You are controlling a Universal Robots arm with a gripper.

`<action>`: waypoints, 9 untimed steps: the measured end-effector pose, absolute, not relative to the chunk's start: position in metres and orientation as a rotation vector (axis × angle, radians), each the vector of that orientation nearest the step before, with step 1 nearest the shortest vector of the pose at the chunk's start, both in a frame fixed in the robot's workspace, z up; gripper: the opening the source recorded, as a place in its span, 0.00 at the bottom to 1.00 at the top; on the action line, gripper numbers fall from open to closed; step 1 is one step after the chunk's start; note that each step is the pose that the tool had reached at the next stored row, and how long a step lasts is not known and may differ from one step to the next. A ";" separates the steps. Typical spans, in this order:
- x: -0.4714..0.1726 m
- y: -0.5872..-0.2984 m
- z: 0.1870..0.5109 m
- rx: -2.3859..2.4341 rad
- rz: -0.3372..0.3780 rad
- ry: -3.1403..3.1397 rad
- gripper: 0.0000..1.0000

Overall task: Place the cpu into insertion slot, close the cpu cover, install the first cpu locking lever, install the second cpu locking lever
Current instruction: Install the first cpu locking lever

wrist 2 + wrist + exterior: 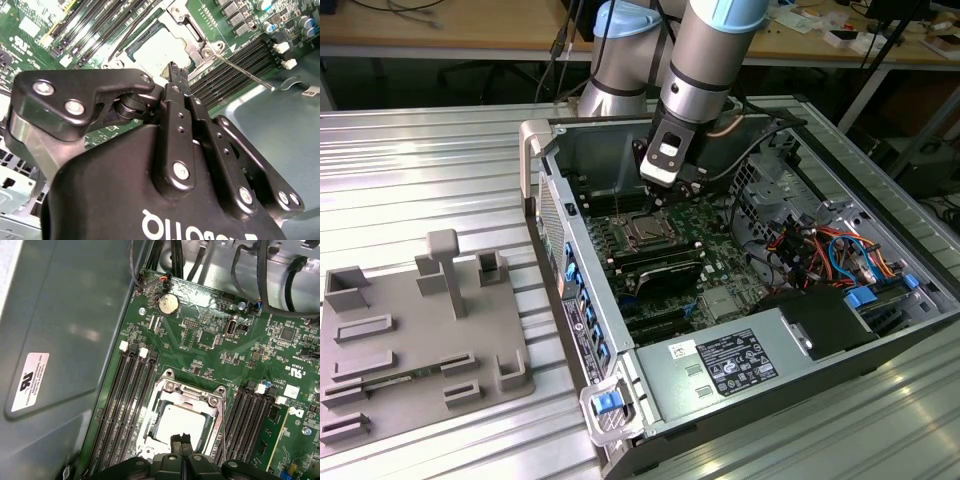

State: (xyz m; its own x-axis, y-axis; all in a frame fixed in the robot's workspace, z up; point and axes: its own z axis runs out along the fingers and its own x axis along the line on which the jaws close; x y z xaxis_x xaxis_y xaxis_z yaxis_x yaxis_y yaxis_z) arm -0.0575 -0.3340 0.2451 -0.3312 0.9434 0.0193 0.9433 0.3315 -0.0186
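The black two-fingered end effector point(180, 439) has its fingers pressed together with nothing between them, and in the first wrist view their tips hang just over the near edge of the socket. Right beneath them the small square cpu with its silvery-tan metal face point(181, 421) lies flat inside the square, silvery-rimmed insertion slot point(151, 430), so the first step looks done. The thin silvery metal cpu cover with its window cut-out point(192, 392) appears to lie down around the chip, framing its face, so the second step also seems complete, though whether it sits fully flush cannot be told. In the second wrist view a thin bright metal lever rod point(245, 73) angles away from the socket's corner across the long black memory slots point(125, 405). It looks unlatched, so the lever work appears to remain. The other lever cannot be made out with confidence. Around the socket spreads the green motherboard point(200, 340), set in the open grey computer case point(750, 370) on the ribbed metal worktop point(420, 170).
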 end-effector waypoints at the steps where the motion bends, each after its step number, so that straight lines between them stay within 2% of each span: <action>1: -0.058 -0.334 0.245 -1.767 0.007 -2.566 0.11; 9: -0.058 -0.334 0.245 -1.673 0.008 -2.628 0.11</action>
State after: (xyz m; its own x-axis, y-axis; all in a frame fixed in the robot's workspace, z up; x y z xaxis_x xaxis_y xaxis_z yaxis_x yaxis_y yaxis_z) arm -0.0576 -0.3340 0.2450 -0.4231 0.9059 0.0194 0.9057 0.4234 -0.0184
